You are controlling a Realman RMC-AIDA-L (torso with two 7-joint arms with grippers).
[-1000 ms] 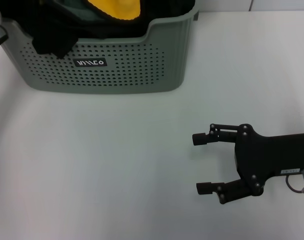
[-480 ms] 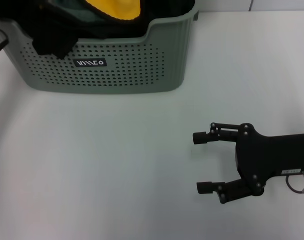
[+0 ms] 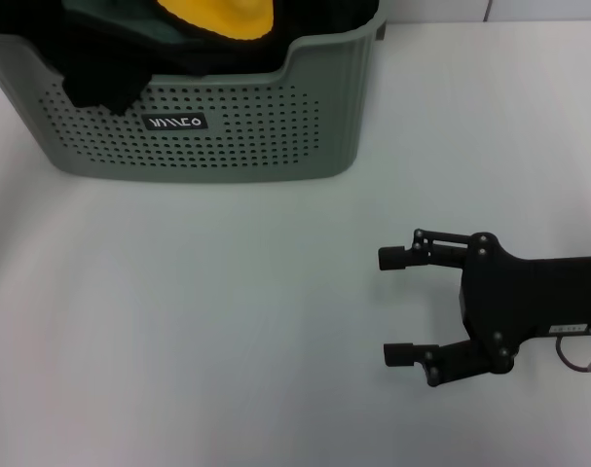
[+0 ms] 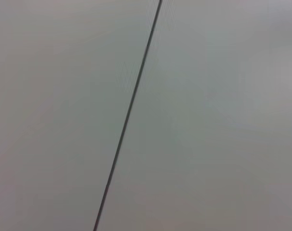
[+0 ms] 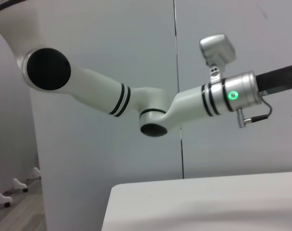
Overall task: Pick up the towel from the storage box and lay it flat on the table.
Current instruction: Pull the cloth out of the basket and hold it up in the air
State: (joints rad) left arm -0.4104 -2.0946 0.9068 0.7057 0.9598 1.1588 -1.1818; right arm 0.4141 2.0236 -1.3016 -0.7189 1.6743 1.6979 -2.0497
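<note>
White table [image 3: 227, 321], towel [image 3: 217, 17] bunched in the storage box [image 3: 207, 126] at far left; nothing lifted.
Right gripper [image 3: 397, 304] idles near right, jaws apart; left gripper unseen, probably beyond the box; pinch a raised yellow fold, avoiding black fabric [image 3: 100, 83].

A pale grey wall [image 5: 112, 159] is filling the backdrop in the right wrist view, with a thin dark vertical seam [image 5: 177, 72] running down it between two panels. Low in one corner, a strip of wood-toned floor [image 5: 18, 214] is showing, and small white casters [image 5: 17, 184] are sitting along the base of the wall there. The left wrist view is taking in nothing but more grey panelling [image 4: 218, 115], a single dark seam [image 4: 129, 113] slanting across it. Soft, even light is washing over everything, throwing no hard shadows.
</note>
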